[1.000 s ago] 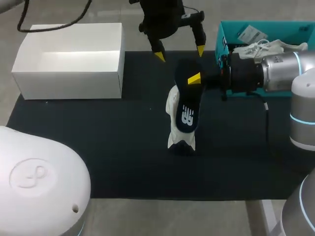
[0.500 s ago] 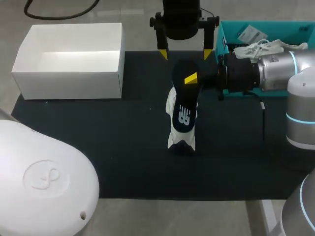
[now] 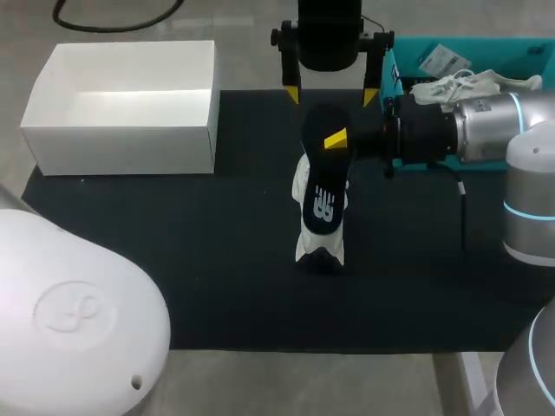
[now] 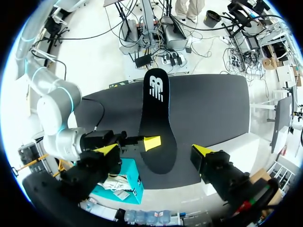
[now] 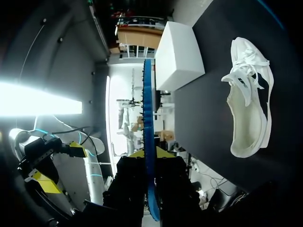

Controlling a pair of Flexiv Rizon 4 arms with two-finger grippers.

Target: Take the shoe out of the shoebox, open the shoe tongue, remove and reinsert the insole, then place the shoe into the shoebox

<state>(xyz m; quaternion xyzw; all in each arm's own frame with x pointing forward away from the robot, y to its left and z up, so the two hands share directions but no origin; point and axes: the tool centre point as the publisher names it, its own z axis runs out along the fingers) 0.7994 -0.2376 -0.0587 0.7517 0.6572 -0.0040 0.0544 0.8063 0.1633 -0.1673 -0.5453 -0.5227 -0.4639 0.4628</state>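
At the far left the white shoebox (image 3: 126,104) stands open, well apart from the rest. In the middle of the dark mat (image 3: 173,260) lies the white shoe (image 3: 301,186), its long axis running near to far. The dark insole (image 3: 325,186) is out of it and hangs well above, along the same axis. The left gripper (image 3: 332,92) hovers over the far end, fingers spread wide, touching nothing. From the right, the right gripper (image 3: 336,139) pinches that far end, so I judge this arm better placed to slide the insole back.

The dark-matted table (image 3: 217,260) carries a white box (image 3: 130,108), a white shoe (image 3: 303,186) and a teal box (image 3: 494,48)
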